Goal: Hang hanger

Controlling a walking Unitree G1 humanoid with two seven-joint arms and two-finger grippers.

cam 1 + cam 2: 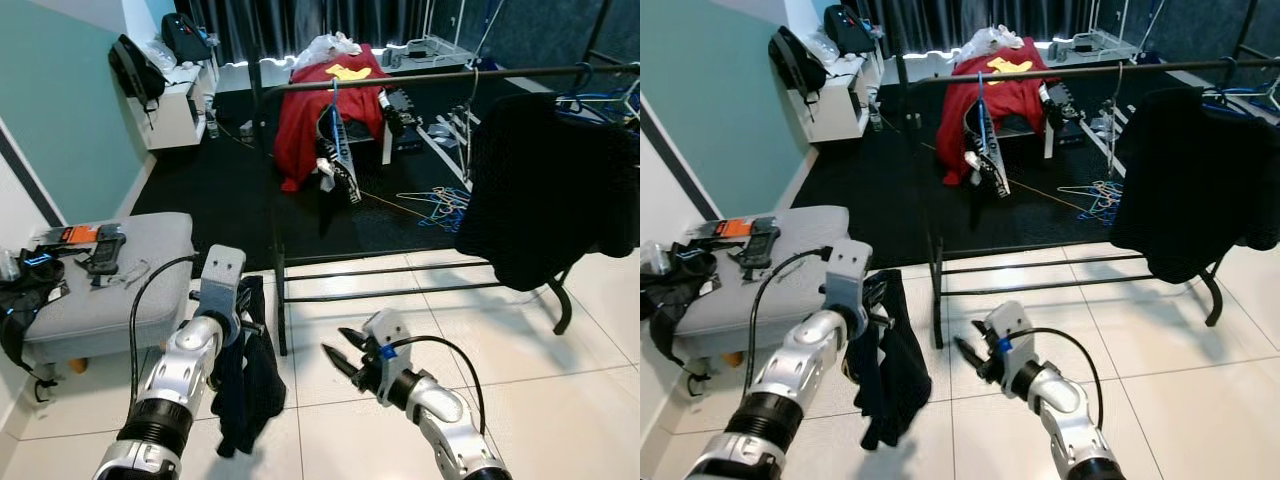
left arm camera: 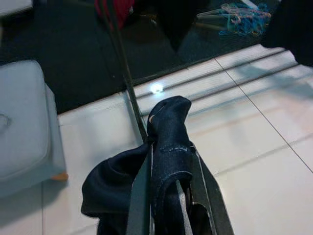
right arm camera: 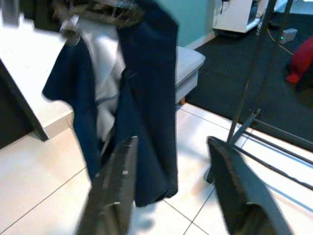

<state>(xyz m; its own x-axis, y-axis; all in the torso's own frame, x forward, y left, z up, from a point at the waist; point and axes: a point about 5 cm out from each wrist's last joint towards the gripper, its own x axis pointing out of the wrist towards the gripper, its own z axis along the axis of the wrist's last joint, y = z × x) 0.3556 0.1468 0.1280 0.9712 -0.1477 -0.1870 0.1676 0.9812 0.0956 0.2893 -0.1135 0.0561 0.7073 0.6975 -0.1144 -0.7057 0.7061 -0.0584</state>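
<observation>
In the left eye view, a dark navy, limp fabric garment [image 1: 247, 385] is seen hanging from the left gripper [image 1: 238, 325] above the pale tiled floor [image 1: 520, 360], just in front of the near end post of the black metal clothes rail [image 1: 450, 76], whose top bar runs high above it; the hanger itself cannot be made out under the cloth. The right gripper [image 1: 345, 358] is held low beside the garment with its two black fingers spread and nothing between them. In the right eye view, the same arrangement is shown, with a grey padded stool [image 1: 800, 240] just beside the left arm and a black garment [image 1: 1190, 180] already hung near the far end of the rail. In the left wrist view, the left gripper's fingers [image 2: 142, 196] are shown closed on a thick fold of the dark cloth, which bulges above and below them. In the right wrist view, the garment is seen draped in soft folds with a pale lining [image 3: 105, 98] exposed, and the left gripper's greyish fingers near its top. The load is judged light, soft and liable to swing or slide; a firmer hold would be expected at the stiff hanger neck, not the cloth.
</observation>
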